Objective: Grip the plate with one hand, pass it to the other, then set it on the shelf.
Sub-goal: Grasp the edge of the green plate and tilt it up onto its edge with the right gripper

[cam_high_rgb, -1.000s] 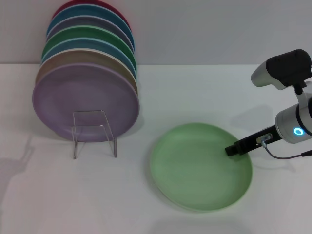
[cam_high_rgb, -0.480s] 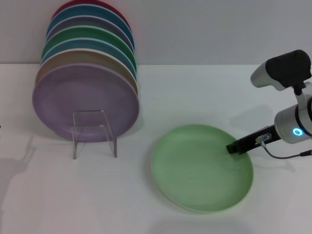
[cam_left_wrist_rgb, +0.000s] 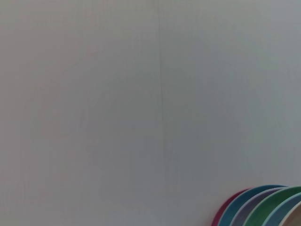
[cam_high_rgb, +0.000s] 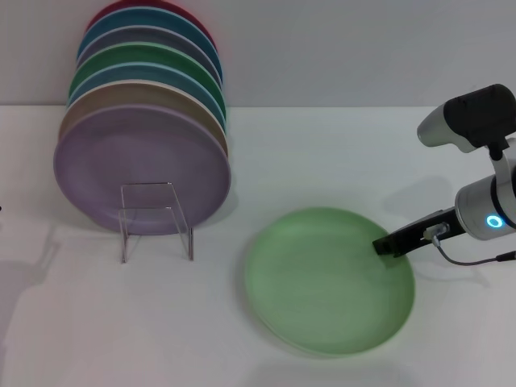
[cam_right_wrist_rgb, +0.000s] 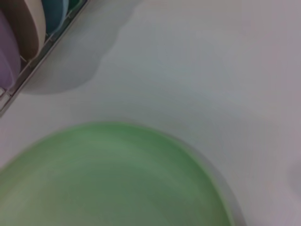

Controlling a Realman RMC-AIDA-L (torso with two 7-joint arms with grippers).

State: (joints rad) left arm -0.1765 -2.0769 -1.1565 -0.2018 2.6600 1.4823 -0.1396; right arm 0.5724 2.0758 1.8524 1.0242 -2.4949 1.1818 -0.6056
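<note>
The pale green plate [cam_high_rgb: 326, 282] lies on the white table, right of centre. My right gripper [cam_high_rgb: 389, 244], slim and black on a grey-white arm with a blue ring light, is shut on the plate's right rim. A thin shadow shows under the plate's near edge. The right wrist view shows the plate [cam_right_wrist_rgb: 108, 179] filling its lower part. The metal wire shelf [cam_high_rgb: 156, 218] stands at the left and holds a row of upright plates. My left gripper is out of view; its wrist view shows only the wall and the tops of the standing plates [cam_left_wrist_rgb: 263, 207].
Several coloured plates stand in the shelf, with a lilac plate [cam_high_rgb: 137, 165] at the front and a darker green one [cam_high_rgb: 145, 60] further back. A grey wall rises behind the table. The shelf's rail [cam_right_wrist_rgb: 42, 56] shows in the right wrist view.
The green plate has shifted slightly left and toward me with the right gripper on its rim. The shelf and standing plates have not moved.
</note>
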